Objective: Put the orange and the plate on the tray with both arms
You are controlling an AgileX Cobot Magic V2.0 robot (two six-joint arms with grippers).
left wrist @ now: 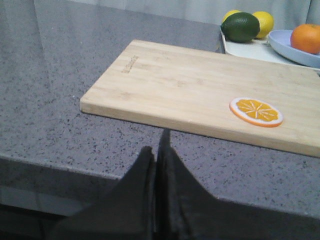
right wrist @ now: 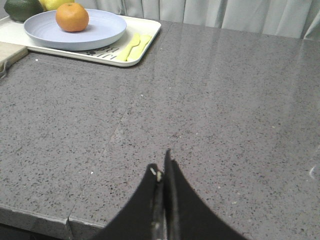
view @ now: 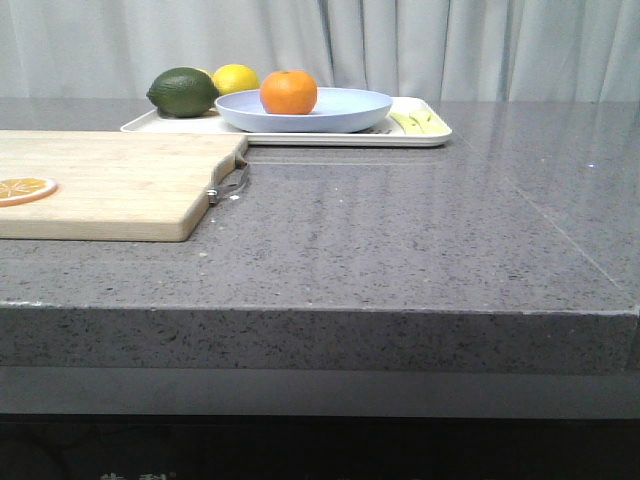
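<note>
The orange (view: 288,91) sits in the pale lavender-blue plate (view: 340,113), and the plate rests on the cream-white tray (view: 425,134) at the back of the counter. The right wrist view shows the same orange (right wrist: 72,17), plate (right wrist: 102,27) and tray (right wrist: 150,30); the left wrist view shows the orange (left wrist: 306,38) and plate (left wrist: 285,47) at its edge. My left gripper (left wrist: 157,145) is shut and empty, low over the counter's near edge in front of the cutting board. My right gripper (right wrist: 163,167) is shut and empty over bare counter, far from the tray. Neither arm shows in the front view.
A wooden cutting board (view: 120,185) lies at the left with a thin orange slice (view: 24,189) on it. A green avocado (view: 183,92) and a yellow lemon (view: 235,78) sit on the tray's left end. Pale yellow utensils (right wrist: 133,46) lie on its right end.
</note>
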